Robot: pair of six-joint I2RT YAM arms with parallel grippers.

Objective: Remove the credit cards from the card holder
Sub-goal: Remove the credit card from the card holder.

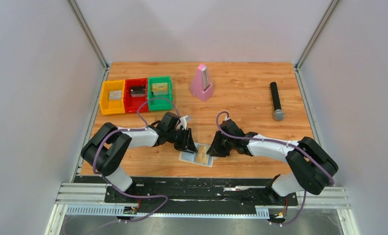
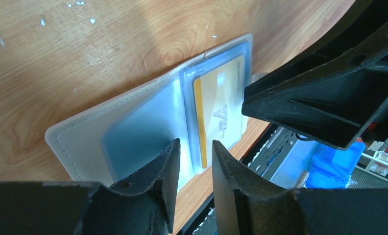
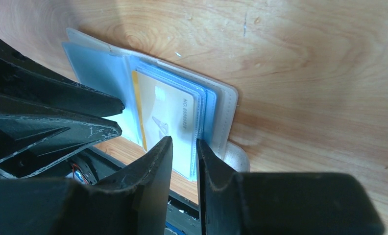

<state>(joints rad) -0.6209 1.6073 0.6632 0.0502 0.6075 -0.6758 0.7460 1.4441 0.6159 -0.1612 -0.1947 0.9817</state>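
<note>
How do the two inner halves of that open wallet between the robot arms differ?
The half by the left arm shows only smooth pale blue plastic, no card visible; the half by the right arm holds a yellow-gold card. The half by the left arm looks like one panel; the half by the right arm shows several stacked clear sleeves. Both are pale blue, share one cream rim and lie open on the wooden table.

Blocked: cream bifold card holder (image 1: pixel 189 158) at wooden counter's (image 1: pixel 241 98) near edge, hemmed by left hand (image 1: pixel 189 145) and right hand (image 1: pixel 212 149) | Far obstacles: yellow, red and green plastic bins (image 1: pixel 135 108); pink pyramid metronome (image 1: pixel 202 83); black microphone (image 1: pixel 275 99) | Passage: bare wood between metronome and microphone
</note>
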